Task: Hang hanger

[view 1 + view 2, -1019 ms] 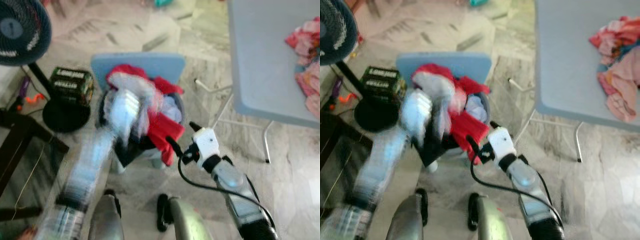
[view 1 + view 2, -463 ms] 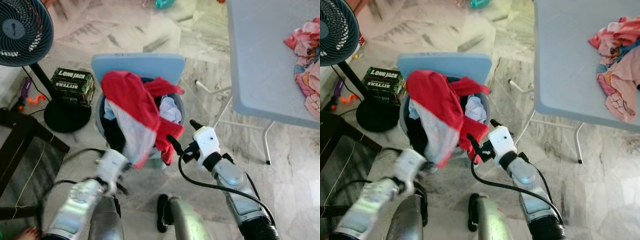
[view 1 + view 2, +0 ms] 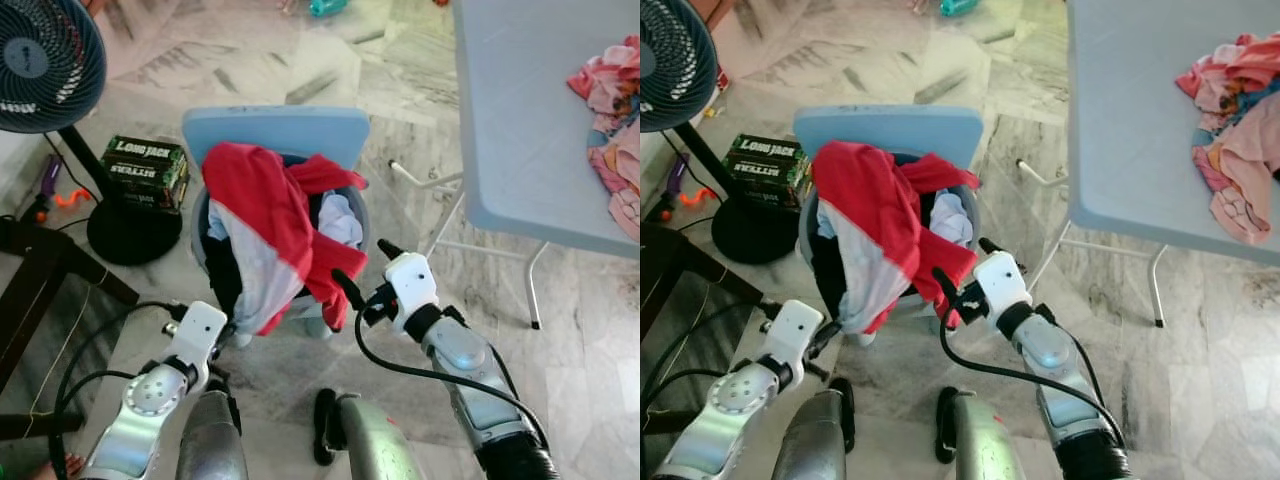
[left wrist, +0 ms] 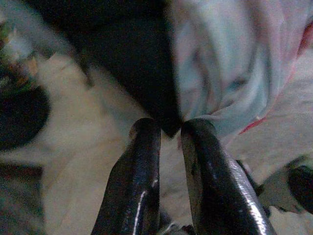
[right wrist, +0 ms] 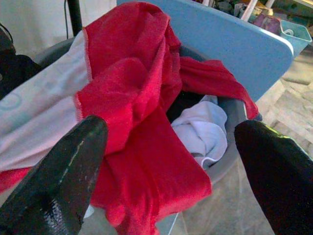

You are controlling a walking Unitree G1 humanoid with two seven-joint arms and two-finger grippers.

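Note:
A grey laundry basket (image 3: 357,214) stands on a blue chair (image 3: 275,130) straight ahead. Over its front rim hangs a red garment (image 3: 258,185) with a pale lining (image 3: 256,272); white and dark clothes lie under it. My left gripper (image 3: 218,330) is low at the basket's front left, fingers (image 4: 145,147) slightly open with nothing between them, tips close to the hanging pale cloth (image 4: 230,58). My right gripper (image 3: 366,268) is open at the basket's front right, just short of the red cloth (image 5: 142,98). I see no hanger.
A grey folding table (image 3: 540,110) with pink clothes (image 3: 615,130) fills the right, its metal legs (image 3: 531,285) near my right arm. On the left stand a fan (image 3: 40,60), its round base (image 3: 130,232), a green box (image 3: 145,170) and a dark frame (image 3: 45,270). The floor is marble.
My left arm has come down and back from over the basket to its front left. The red garment now lies still, draped over the rim. The right arm has held its place.

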